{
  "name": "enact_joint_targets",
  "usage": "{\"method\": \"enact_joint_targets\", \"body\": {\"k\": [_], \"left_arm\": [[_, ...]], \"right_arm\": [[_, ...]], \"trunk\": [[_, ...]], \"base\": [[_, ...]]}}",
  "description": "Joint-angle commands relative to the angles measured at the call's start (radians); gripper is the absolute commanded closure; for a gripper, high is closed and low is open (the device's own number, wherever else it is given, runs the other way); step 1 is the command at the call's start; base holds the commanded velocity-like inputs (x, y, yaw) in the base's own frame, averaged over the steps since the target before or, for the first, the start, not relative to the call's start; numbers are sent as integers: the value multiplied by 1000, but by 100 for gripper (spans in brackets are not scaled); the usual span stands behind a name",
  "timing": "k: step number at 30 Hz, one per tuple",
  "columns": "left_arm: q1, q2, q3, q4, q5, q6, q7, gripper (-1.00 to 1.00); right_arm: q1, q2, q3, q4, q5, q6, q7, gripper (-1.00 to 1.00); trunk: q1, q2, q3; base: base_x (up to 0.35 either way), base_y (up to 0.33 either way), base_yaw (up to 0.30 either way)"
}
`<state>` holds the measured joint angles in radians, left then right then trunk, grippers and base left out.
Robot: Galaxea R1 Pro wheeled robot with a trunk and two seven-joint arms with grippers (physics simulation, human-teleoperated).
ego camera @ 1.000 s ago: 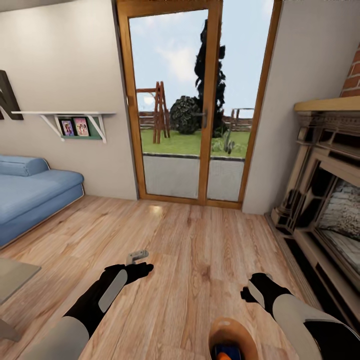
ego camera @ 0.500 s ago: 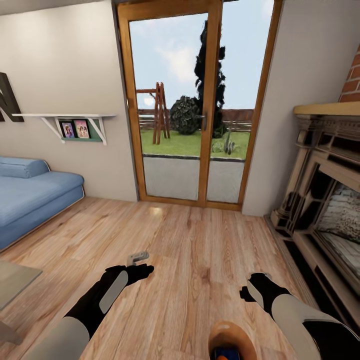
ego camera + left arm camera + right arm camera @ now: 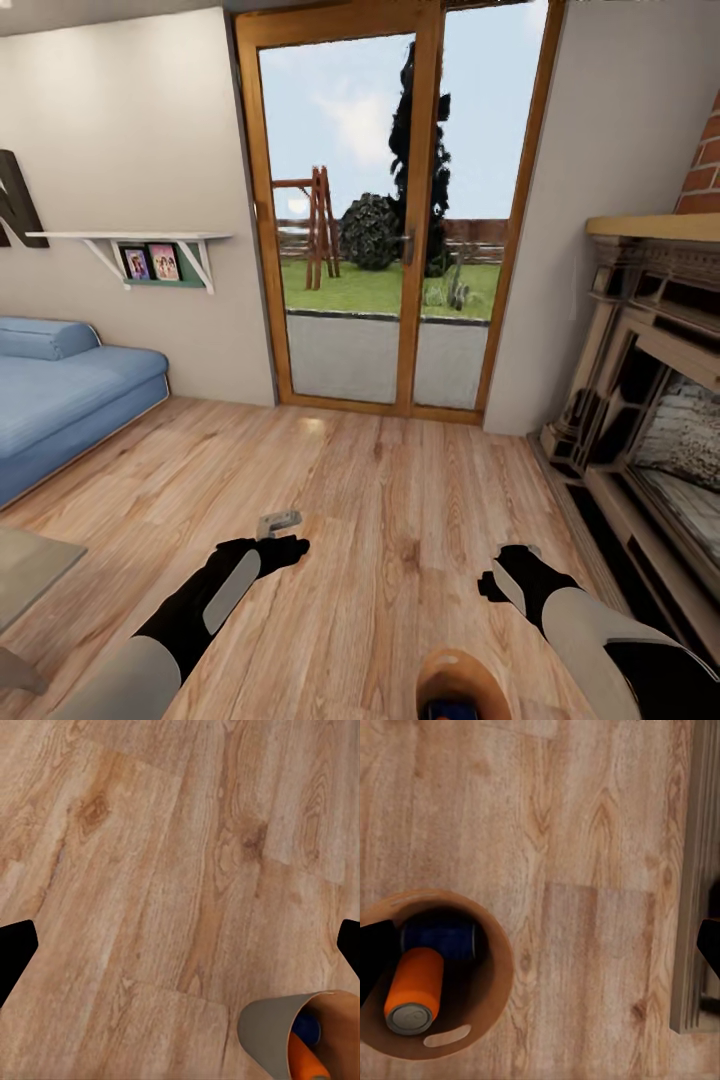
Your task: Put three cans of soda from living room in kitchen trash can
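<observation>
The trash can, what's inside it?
Inside the trash can lie an orange soda can and a blue soda can. A gripper finger covers one side, so a third can cannot be seen.

Bright daylight through the glass doors; soft, slightly blurred renders.

— What colours are seen in the tash can?
— Glossy brown is seen inside, light grey outside; an orange can and a blue can are held.
— And around it?
— Warm orange-brown grained planks, a blue sofa.
</observation>
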<state>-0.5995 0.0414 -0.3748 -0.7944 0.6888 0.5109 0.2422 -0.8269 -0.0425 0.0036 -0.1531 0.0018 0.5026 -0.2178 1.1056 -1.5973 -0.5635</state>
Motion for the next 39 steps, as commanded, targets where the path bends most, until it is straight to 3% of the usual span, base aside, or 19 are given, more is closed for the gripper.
{"method": "enact_joint_targets", "body": {"k": [1, 39], "left_arm": [[0, 0, -2, 1, 0, -1, 0, -100], [0, -3, -42, 85, 0, -35, 0, -100]], "right_arm": [[0, 1, 1, 0, 0, 0, -1, -100], [3, 3, 0, 9, 0, -2, -2, -100]], "trunk": [[-4, 7, 3], [-150, 273, 122]], "base": [[0, 0, 0], [0, 0, 0]]}}
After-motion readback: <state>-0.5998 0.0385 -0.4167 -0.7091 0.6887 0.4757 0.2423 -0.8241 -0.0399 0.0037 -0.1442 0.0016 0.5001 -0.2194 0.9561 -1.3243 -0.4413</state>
